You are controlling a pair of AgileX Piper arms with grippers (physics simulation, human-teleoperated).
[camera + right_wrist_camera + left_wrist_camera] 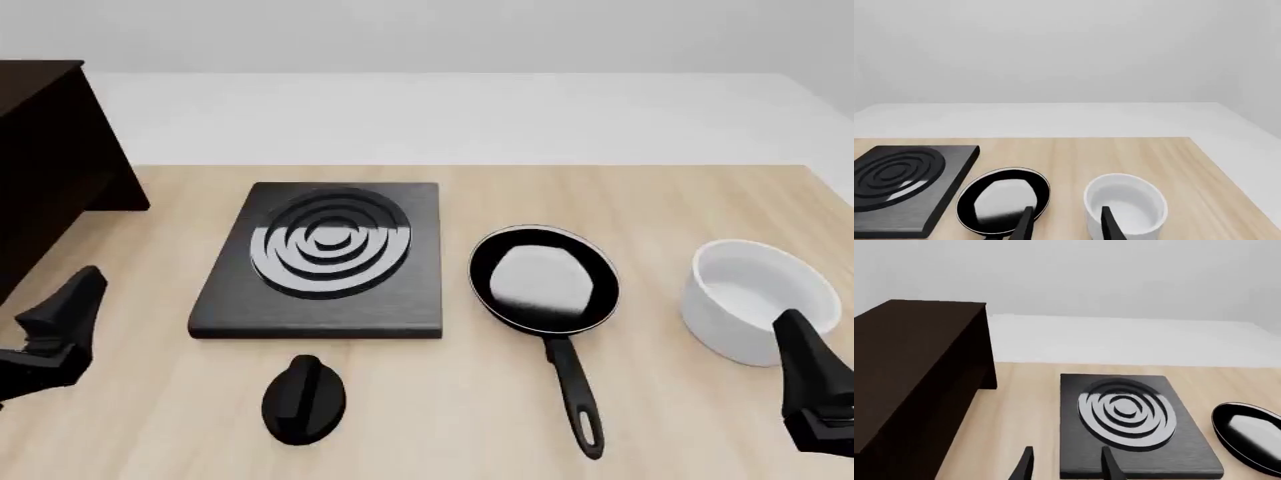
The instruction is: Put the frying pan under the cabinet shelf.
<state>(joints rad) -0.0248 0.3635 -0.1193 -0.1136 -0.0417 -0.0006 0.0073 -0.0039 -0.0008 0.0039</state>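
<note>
Left gripper sits at the near left table edge, its fingers parted with bare wood between them, holding nothing. Beside and beyond it stands the cabinet shelf, dark brown, cut off by the frame on the left. Moving right: square stove plate with silver rings, and a small oval knob lying nearer the arms' side, apart from the plate. Next, the frying pan, flat on the table just right of the plate, handle pointing back toward the arms' side. A white bowl stands near the pan, apart from it. Right gripper hangs at the near right edge close to the bowl, jaws apart, empty.

Nothing is grasped yet; the pan is well apart from the cabinet, with the stove plate between them.

Risks, as judged: the slim handle may twist in the grip, letting the pan tilt. A low carry leftward could clip the stove plate or the knob. A reach by the right arm could nudge the bowl.

Not visible: the opening under the shelf, so clearance for the pan cannot be told. Both arms are mostly out of frame.
</note>
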